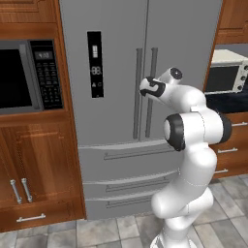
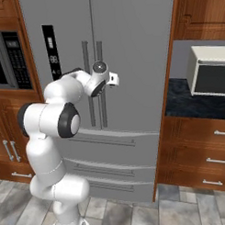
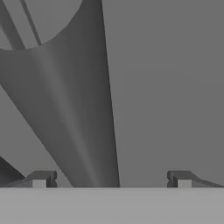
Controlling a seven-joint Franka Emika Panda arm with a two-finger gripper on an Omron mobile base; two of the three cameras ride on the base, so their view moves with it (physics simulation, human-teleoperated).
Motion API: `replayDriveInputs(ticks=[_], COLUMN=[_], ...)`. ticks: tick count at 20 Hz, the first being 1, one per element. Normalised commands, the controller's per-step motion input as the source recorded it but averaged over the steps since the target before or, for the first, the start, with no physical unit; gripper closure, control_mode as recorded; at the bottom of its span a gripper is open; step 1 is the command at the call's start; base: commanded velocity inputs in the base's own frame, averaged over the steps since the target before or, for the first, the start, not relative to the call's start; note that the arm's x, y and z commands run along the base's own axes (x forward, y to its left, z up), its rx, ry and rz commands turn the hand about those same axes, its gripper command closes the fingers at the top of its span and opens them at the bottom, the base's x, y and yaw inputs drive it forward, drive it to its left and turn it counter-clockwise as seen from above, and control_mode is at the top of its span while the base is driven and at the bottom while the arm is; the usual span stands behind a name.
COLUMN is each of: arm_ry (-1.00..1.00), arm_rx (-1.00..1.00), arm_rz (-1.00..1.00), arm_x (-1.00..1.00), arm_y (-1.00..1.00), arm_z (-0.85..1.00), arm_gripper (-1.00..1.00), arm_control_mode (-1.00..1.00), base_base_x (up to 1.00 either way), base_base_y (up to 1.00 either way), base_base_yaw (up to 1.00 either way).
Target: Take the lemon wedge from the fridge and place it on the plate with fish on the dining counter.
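Note:
The grey steel fridge [image 1: 116, 58] [image 2: 131, 63] stands in front of me with both doors shut. The lemon wedge is hidden, and the plate and the dining counter are out of view. My gripper [image 1: 145, 88] [image 2: 102, 87] is at the two vertical bar handles in the middle of the doors, at the height of the black display panel [image 1: 95, 64]. In the hand view my gripper [image 3: 111, 179] is open. A grey handle bar [image 3: 78, 109] runs close in front of it, between the two fingertips [image 3: 41, 178] and nearer the left one. Nothing is held.
A black microwave [image 1: 24, 75] sits in wooden cabinets left of the fridge. On the right, a white toaster oven [image 2: 209, 72] stands on a dark countertop [image 2: 192, 102] over wooden drawers [image 2: 198, 152]. The fridge has drawers [image 1: 126, 174] below the doors. The floor is grey tile.

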Motion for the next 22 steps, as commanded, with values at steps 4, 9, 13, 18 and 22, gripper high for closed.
replayDriveInputs(ticks=[4, 9, 13, 18, 22], arm_ry=[-0.03, 0.0, 0.0, 0.0, 0.0], arm_rx=[0.0, 0.0, 0.0, 0.0, 0.0], arm_rz=[0.0, 0.0, 0.0, 0.0, 0.0], arm_x=[0.18, 0.0, 0.0, 0.0, -0.21], arm_y=[0.0, 0.0, 0.0, 0.0, -0.06], arm_z=[-0.11, 0.0, 0.0, 0.0, 0.0], arm_gripper=[1.0, 1.0, 1.0, 1.0, 1.0], arm_control_mode=[-1.0, -1.0, -1.0, -1.0, -1.0], base_base_x=[0.0, 0.0, 0.0, 0.0, 0.0], base_base_y=[0.0, 0.0, 0.0, 0.0, 0.0], base_base_yaw=[0.0, 0.0, 0.0, 0.0, 0.0])
